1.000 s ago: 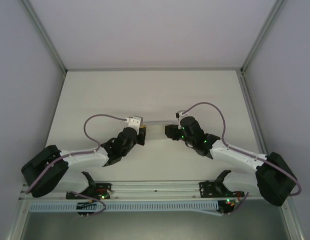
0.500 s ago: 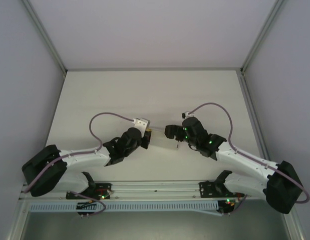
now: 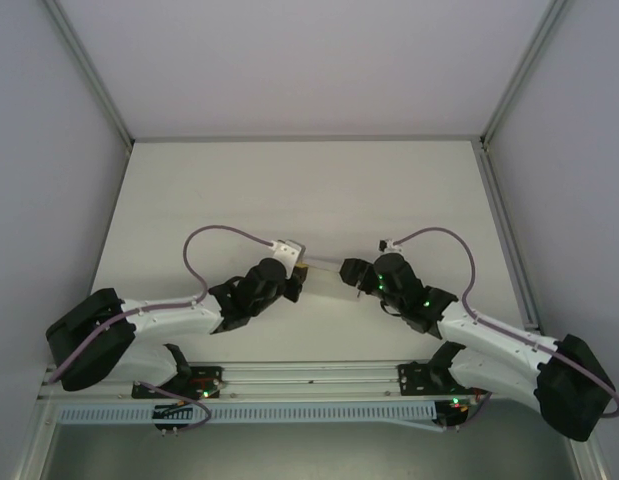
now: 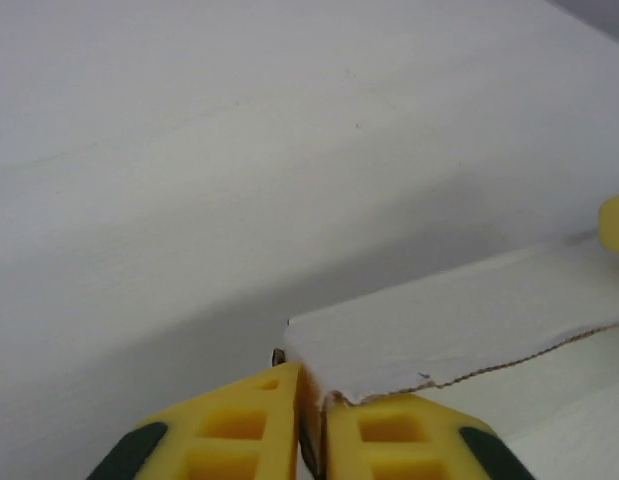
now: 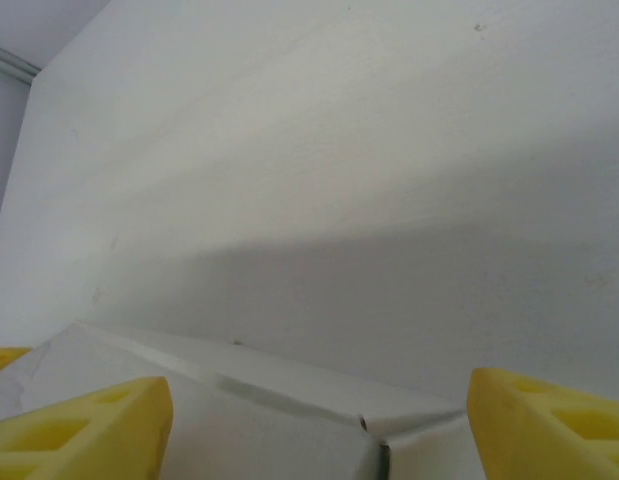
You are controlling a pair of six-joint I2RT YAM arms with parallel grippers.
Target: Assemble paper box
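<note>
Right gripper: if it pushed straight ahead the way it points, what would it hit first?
Probably the paper box, lying between the open fingers of the right gripper. Beyond it, the left gripper clamps the box's far end. Depth is unclear.

Nothing legible from where I stand. The thin off-white paper box [image 4: 459, 330] shows plain, unprinted card with a raw brown cut edge. The white bench [image 3: 309, 190] beneath it carries no lettering, label or number that I can read.
</note>
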